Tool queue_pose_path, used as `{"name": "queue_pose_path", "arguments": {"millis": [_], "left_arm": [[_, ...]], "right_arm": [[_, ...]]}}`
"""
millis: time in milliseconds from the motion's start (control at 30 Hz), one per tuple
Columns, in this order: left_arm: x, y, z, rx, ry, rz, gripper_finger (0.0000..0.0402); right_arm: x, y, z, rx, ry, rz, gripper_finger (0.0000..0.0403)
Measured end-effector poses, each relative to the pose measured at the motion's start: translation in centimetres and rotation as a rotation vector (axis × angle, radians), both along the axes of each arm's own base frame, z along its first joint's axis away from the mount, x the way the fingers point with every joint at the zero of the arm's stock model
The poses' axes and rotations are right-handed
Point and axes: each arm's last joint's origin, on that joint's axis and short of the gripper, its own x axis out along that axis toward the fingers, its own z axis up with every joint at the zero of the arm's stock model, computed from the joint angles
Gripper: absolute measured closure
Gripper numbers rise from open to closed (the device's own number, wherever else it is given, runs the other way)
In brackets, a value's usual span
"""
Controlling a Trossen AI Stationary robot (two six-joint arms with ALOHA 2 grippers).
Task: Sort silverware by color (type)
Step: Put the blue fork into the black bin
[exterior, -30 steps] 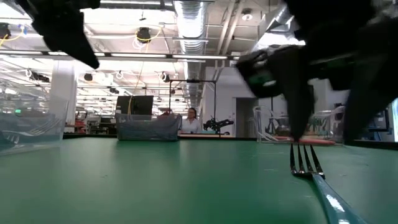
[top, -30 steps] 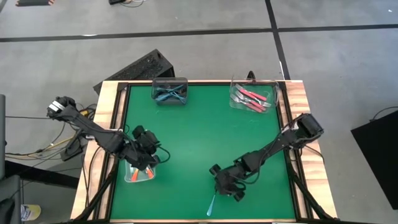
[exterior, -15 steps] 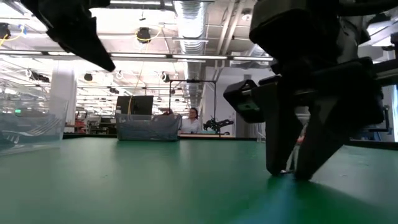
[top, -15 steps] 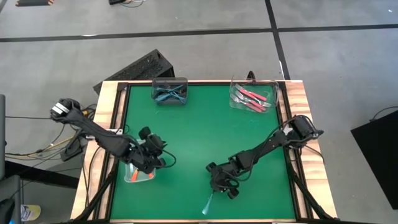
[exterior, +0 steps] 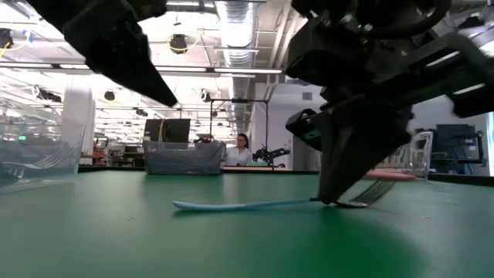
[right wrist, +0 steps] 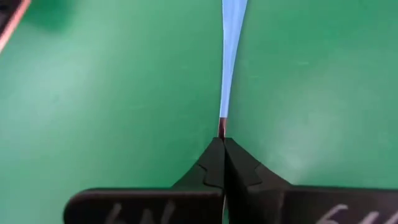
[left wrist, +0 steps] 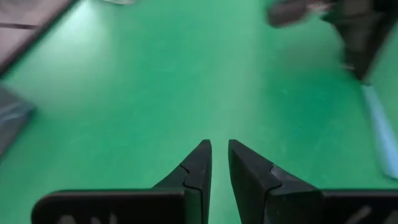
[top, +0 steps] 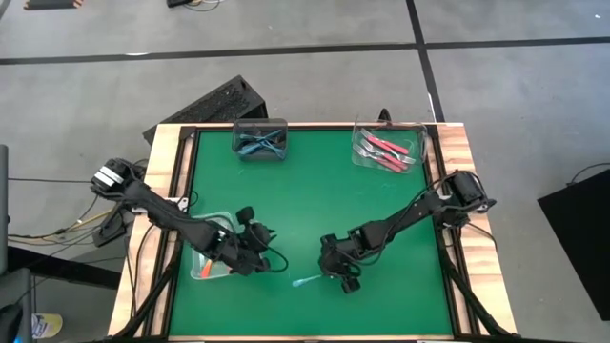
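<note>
A blue-handled fork (top: 305, 281) of the silverware lies on the green mat near the front middle. My right gripper (top: 335, 275) is shut on it. My left gripper (top: 264, 259) hovers just left of the fork's handle end, beside the clear container (top: 204, 250) of orange-handled forks. Its fingers stand a narrow gap apart (left wrist: 219, 144) with nothing between them. More blue-handled forks lie in a container (top: 260, 141) at the back, and pink-red ones in a container (top: 385, 149) at the back right. My right gripper pinches the fork's thin metal neck (right wrist: 221, 126), where the blue handle ends, between its two fingers. The fingers slant down from the table's right side, in line with the handle. The handle (exterior: 231, 205) lies low along the mat, and its free end (exterior: 179, 205) rests there.
A black frame (top: 456, 152) runs around the mat. The middle of the mat (top: 315, 200) is bare green. In the low view a person (exterior: 238, 147) sits far off in the room behind the table.
My right gripper has moved down and a little toward the table's left, and has shut on the fork. The fork's handle has swung from pointing at the near edge to pointing left. My left gripper has gone from over the orange container toward the table's middle and has sunk.
</note>
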Motion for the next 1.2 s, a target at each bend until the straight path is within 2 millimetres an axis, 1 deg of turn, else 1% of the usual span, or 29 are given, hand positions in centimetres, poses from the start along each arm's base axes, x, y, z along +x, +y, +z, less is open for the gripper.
{"name": "queue_pose_path", "arguments": {"millis": [100, 233, 333, 400, 533, 633, 733, 867, 900, 1033, 1133, 1200], "left_arm": [[1.2, -0.1, -1.0, -0.013, 0.008, -0.049, 0.0359], [2.8, -0.1, -1.5, -0.011, -0.062, -0.059, 0.0359], [4.3, 0.1, -1.8, 0.002, -0.134, -0.079, 0.0359], [5.4, 0.2, -2.1, 0.01, -0.179, -0.117, 0.0358], [7.1, 0.6, -3.4, 0.063, -0.203, -0.21, 0.0348], [8.1, 1.6, -4.2, 0.114, -0.187, -0.272, 0.033], [8.9, 3.5, -4.7, 0.101, -0.16, -0.31, 0.0311], [10.1, 6.0, -4.8, -0.039, -0.154, -0.467, 0.0291], [10.4, 6.5, -4.8, -0.05, -0.157, -0.51, 0.0289], [10.6, 8.0, -5.1, -0.001, -0.13, -0.625, 0.0285], [10.7, 8.9, -5.2, 0.022, -0.111, -0.662, 0.0284], [11.1, 9.5, -5.2, 0.017, -0.114, -0.678, 0.0284]], "right_arm": [[0.0, -0.7, 1.3, -0.041, -0.04, -0.073, 0.0392], [-0.7, -1.7, 3.4, -0.134, -0.085, -0.196, 0.0392], [-1.0, -2.0, 5.9, -0.141, -0.172, -0.253, 0.0388], [-1.4, -1.9, 7.0, -0.152, -0.203, -0.263, 0.0387], [-2.2, -1.6, 9.0, -0.14, -0.267, -0.326, 0.0386], [-3.0, -1.7, 10.6, -0.09, -0.292, -0.393, 0.038], [-3.7, -1.6, 11.5, -0.045, -0.29, -0.449, 0.0367], [-4.5, -1.2, 12.5, -0.013, -0.296, -0.458, 0.0348], [-4.8, -1.1, 12.5, -0.016, -0.286, -0.454, 0.0345], [-5.1, -0.6, 12.4, -0.013, -0.273, -0.443, 0.0342], [-5.2, -0.3, 12.4, -0.006, -0.27, -0.44, 0.0342], [-5.3, -0.2, 12.2, -0.004, -0.255, -0.446, 0.0341]]}}
